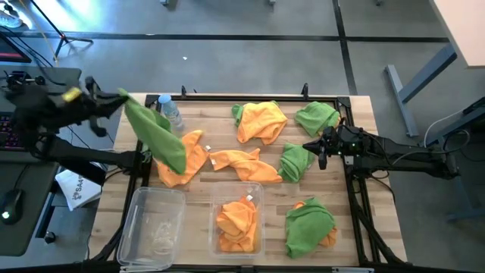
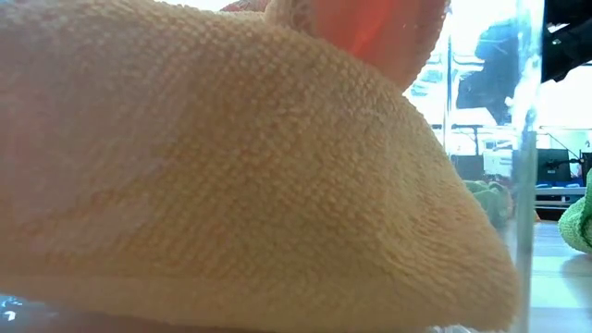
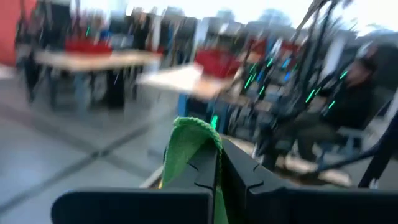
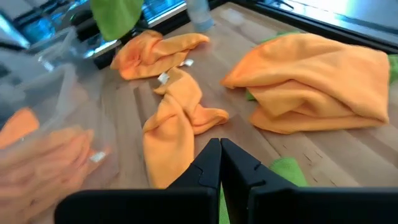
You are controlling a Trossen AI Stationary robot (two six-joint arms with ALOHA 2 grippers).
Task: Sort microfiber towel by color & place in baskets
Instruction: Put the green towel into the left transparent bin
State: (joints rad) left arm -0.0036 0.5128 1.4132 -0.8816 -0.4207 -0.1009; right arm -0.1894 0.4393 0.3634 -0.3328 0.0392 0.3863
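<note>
A green towel (image 1: 155,135) is held pinched in the left pincer (image 1: 121,98), up over the surface's (image 1: 364,189) corner. The right pincer (image 1: 320,148) is kept closed on nothing, beside another green cloth (image 1: 294,161).

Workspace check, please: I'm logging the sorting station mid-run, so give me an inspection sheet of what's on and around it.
Surface: wooden table inside a dark frame.
Job's things: orange towels and green towels loose on the table; right tub holds orange ones; left tub holds none.
Clutter: water bottle at the far edge.
Pincers: left pincer shut on a hanging green towel; right pincer shut, by a green towel.
Cables: one on the floor at right.
Surroundings: grey floor; keyboard and mouse on the left.
</note>
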